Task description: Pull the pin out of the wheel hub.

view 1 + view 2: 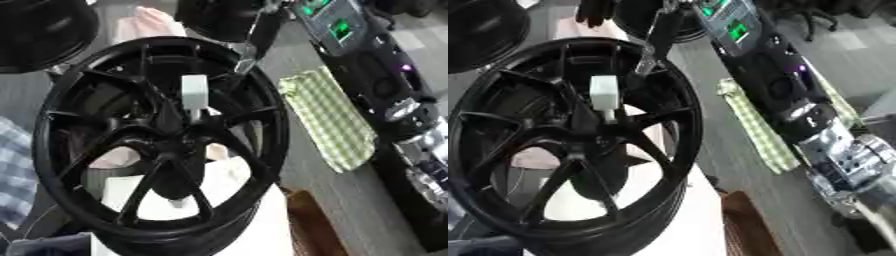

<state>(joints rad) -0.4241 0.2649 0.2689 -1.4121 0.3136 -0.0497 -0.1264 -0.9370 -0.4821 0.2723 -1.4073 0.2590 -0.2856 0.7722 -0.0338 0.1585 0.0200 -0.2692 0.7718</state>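
Note:
A black spoked wheel hub (96,120) stands tilted and fills the left and middle of both views. A white pin (194,92) with a blocky head sticks out of its centre. My right arm (772,75), black with green lights, runs from the lower right up to the top. Its hand (597,12) hangs above the wheel's upper rim, fingers relaxed and holding nothing. One long straight finger (651,47) with a silver tip reaches down to the rim, up and to the right of the pin, apart from it. My left hand shows in neither view.
A second black wheel (44,30) sits at the upper left. A green checked cloth (332,120) lies to the right of the hub, beside my arm. The hub rests on a white surface (254,220) with a brown block (306,220) next to it.

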